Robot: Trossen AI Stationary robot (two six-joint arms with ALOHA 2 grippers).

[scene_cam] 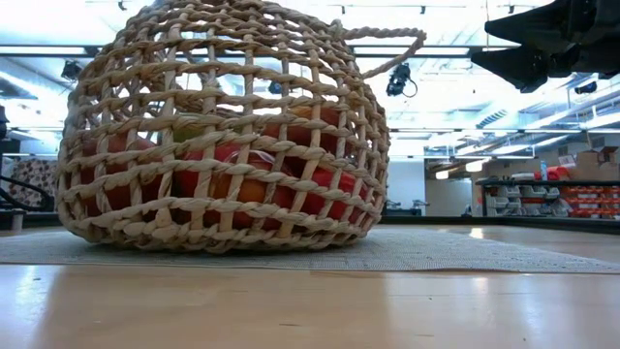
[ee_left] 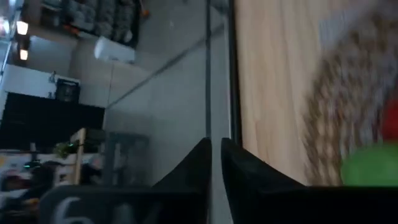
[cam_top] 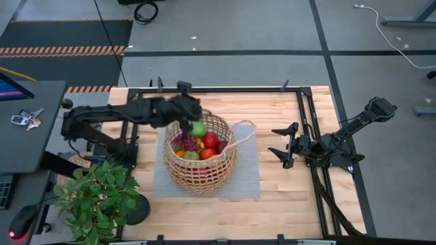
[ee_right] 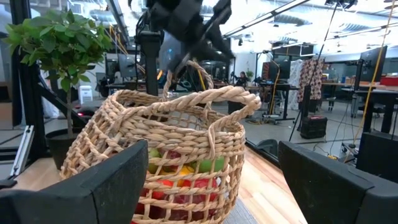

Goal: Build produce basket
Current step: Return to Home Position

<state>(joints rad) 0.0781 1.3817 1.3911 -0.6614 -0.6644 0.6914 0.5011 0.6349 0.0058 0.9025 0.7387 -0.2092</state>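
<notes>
Wicker basket sits on the grey mat with the produce inside. We see the left gripper pinched together and empty at the basket's rim. The right gripper is spread wide, well apart to the basket's right.

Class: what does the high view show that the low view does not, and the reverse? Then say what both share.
Only the high view: the left gripper, shut, above the basket at its rim, and the potted plant at a table corner. Only the low view: the room behind, with its shelves, and the produce seen sideways through the weave. Both: the basket holding the produce, the grey mat under it, and the right gripper, open, beside the mat.
</notes>
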